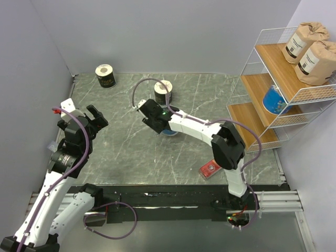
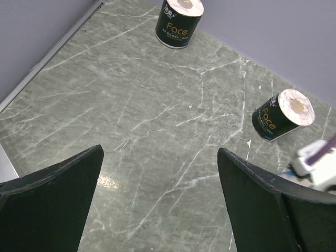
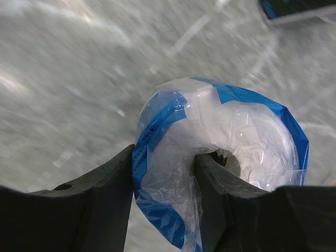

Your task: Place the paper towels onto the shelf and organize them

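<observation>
Paper towels are split between table and shelf. The blue roll (image 3: 231, 152) is in the right gripper (image 3: 165, 157). 1 finger (image 3: 215, 199) is tucked into the core and the other presses the outside, so the jaws stand narrow, pinching the wrapped wall between them. I cannot tell whether the roll touches the table (image 1: 121, 152); the surface behind it is blurred in the wrist view.

Just beyond that gripper stands the nearer black roll (image 1: 163, 92), white top up, close to the fingers but apart from them. The shelf (image 1: 273, 60) is well off to the gripper's right. On its top tier 2 brown rolls (image 1: 306, 42) stand touching each other, and a second blue roll (image 1: 274, 100) sits on the middle tier. The right arm's own forearm and elbow stretch back on that side, toward the lowest tier. A red box (image 1: 209, 169) lies flat on the table well behind the gripper, just beside the elbow.

The left gripper (image 2: 160, 152) is spread wide with nothing between its fingers, above bare table. Far ahead of it the far black roll (image 2: 179, 22) stands upright close to the back wall. The nearer black roll lies ahead and to its right, well apart from it.
</observation>
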`<state>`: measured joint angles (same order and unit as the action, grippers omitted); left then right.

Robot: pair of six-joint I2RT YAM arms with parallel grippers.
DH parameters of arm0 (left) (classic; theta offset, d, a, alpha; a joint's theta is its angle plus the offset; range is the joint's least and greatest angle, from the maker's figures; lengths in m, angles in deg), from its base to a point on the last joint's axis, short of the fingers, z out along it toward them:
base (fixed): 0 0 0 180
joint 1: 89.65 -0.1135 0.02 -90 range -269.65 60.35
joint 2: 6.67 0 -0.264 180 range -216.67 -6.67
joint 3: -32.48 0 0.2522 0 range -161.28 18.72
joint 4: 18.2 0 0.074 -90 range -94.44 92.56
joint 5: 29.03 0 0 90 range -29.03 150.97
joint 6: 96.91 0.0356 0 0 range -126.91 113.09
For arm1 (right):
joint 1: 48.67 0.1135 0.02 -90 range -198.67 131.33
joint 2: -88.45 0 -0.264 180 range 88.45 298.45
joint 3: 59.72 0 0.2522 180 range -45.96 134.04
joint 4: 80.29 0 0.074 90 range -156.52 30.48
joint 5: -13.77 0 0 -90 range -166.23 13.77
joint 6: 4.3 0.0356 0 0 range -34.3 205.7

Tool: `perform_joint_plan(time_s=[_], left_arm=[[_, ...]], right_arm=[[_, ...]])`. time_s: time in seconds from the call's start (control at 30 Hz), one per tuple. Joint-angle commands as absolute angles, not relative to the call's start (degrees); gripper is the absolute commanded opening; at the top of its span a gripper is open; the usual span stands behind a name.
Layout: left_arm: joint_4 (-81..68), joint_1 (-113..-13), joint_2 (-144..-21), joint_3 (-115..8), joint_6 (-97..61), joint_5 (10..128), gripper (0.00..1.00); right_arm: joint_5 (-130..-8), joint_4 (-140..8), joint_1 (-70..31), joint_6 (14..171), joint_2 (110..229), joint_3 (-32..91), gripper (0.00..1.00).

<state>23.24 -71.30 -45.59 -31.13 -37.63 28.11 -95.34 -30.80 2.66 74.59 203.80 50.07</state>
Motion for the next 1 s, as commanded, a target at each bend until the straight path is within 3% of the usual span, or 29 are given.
perform_joint_plan(time_s=[0.0, 0.4, 0.97], left_arm=[[22.4, -71.1, -44.6, -31.1, -37.4, 27.4, 0.96], [22.0, -71.0, -44.1, -30.9, -37.1, 28.5, 0.96], [21.9, -71.0, -44.4, -31.0, -37.1, 29.1, 0.96]], right_arm=[[-105.5, -28.7, 0.3, 68.5, 192.8, 50.8, 0.36], [-116.3, -26.4, -13.8, 59.3, 177.9, 52.6, 0.36], [-114.2, -32.4, -28.5, 50.0, 177.8, 57.0, 0.36]])
